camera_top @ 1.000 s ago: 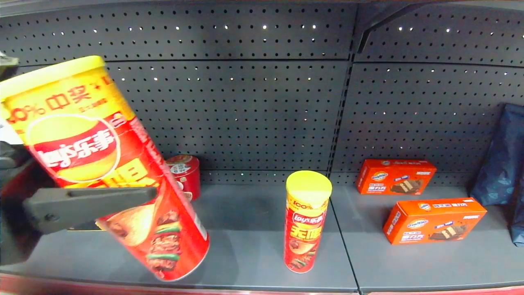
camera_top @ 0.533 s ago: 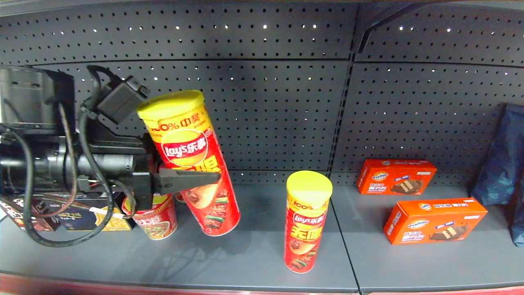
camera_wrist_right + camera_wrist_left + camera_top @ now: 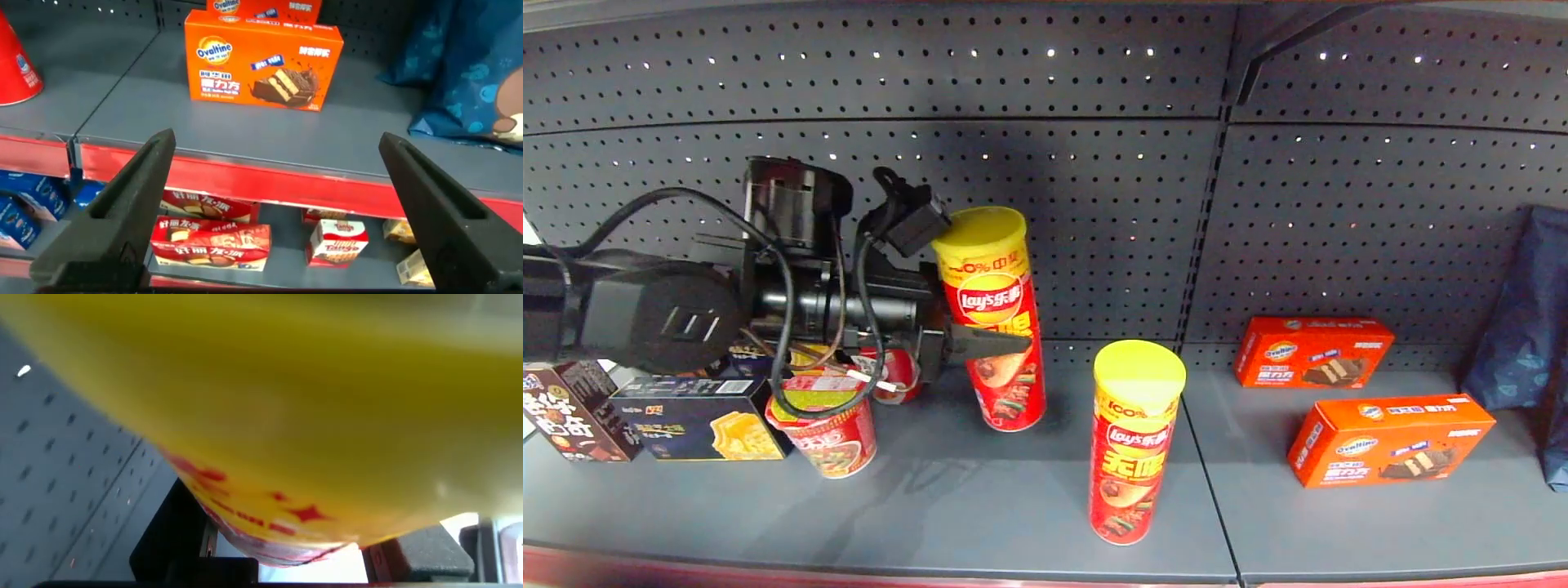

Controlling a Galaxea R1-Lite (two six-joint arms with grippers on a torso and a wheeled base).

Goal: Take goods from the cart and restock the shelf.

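Observation:
My left gripper (image 3: 988, 343) is shut on a tall red chip can with a yellow lid (image 3: 994, 314), holding it nearly upright at the back of the grey shelf (image 3: 980, 506), its base close to or on the shelf board. The can's yellow top (image 3: 270, 400) sits right against the left wrist camera. A second identical chip can (image 3: 1134, 441) stands upright in front and to the right. My right gripper (image 3: 286, 212) hangs open in front of the shelf's red front edge (image 3: 245, 175), nothing between its fingers (image 3: 122, 204).
Left of the held can are a red noodle cup (image 3: 827, 425), a dark box (image 3: 698, 416) and another dark box (image 3: 572, 408). Two orange boxes (image 3: 1388, 437) lie on the right section beside a blue bag (image 3: 1519, 327). Lower shelves hold more boxes (image 3: 212, 241).
My left arm has carried the chip can from close to the camera at the left to deep into the shelf and rightward, and the can has turned from tilted to nearly upright.

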